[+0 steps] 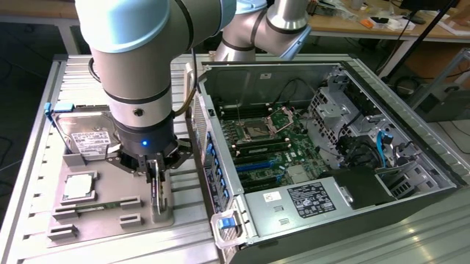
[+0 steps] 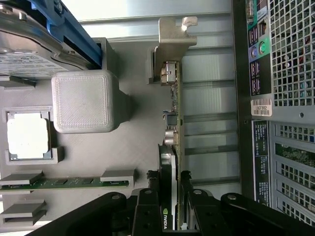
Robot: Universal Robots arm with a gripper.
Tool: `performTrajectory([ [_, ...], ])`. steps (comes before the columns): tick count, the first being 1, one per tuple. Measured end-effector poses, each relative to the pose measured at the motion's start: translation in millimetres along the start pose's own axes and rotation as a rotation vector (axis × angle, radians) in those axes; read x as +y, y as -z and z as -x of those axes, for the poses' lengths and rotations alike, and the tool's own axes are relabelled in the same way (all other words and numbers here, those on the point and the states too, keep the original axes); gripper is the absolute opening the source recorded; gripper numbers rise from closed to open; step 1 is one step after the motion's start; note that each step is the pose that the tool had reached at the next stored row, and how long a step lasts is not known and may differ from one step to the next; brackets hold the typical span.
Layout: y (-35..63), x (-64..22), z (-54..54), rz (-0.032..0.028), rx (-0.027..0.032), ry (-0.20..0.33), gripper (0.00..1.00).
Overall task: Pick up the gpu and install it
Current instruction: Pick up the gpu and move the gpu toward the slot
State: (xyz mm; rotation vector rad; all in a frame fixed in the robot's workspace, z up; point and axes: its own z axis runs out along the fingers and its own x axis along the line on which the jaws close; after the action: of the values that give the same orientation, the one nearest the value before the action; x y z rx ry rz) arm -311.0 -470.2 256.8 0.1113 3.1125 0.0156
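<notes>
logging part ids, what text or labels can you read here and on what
"18GF982", roughly: white sticker on the black perforated computer case.
Nvidia eye logo: black cooler of the green gpu card.
Too blurred: white label on silver hard drive, black label on power supply.

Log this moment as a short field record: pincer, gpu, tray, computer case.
pincer: closed on the gpu, a finger on each face
gpu: on edge in the grey tray, silver bracket at the end away from the pincer
tray: also carries hard drive, processor, memory stick
computer case: side open, motherboard exposed, on the exterior view's right of the tray
</notes>
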Motion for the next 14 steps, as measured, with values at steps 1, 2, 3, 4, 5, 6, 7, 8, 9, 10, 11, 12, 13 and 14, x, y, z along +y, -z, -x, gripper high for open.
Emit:
performTrajectory([
  [1,0.0,0.0,0.0,0.0000,0.0000,0.000,0.27],
  [2,0.0,0.0,0.0,0.0000,0.0000,0.000,0.27],
  [3,0.0,0.0,0.0,0.0000,0.0000,0.000,0.27],
  [4,0.0,0.0,0.0,0.0000,0.0000,0.000,0.27],
  [5,0.0,0.0,0.0,0.0000,0.0000,0.000,0.27],
  [6,0.0,0.0,0.0,0.0000,0.0000,0.000,0.27],
  [7,0.0,0.0,0.0,0.0000,0.0000,0.000,0.27],
  [8,0.0,0.0,0.0,0.0000,0.0000,0.000,0.27],
  [9,0.0,0.0,0.0,0.0000,0.0000,0.000,0.27],
  [10,0.0,0.0,0.0,0.0000,0.0001,0.000,0.27],
  [11,0.0,0.0,0.0,0.0000,0.0000,0.000,0.27],
  [12,0.0,0.0,0.0,0.0000,0.0000,0.000,0.27],
  [13,0.0,0.0,0.0,0.0000,0.0001,0.000,0.27],
  [14,0.6,0.0,0.0,-0.0001,0.0001,0.000,0.27],
])
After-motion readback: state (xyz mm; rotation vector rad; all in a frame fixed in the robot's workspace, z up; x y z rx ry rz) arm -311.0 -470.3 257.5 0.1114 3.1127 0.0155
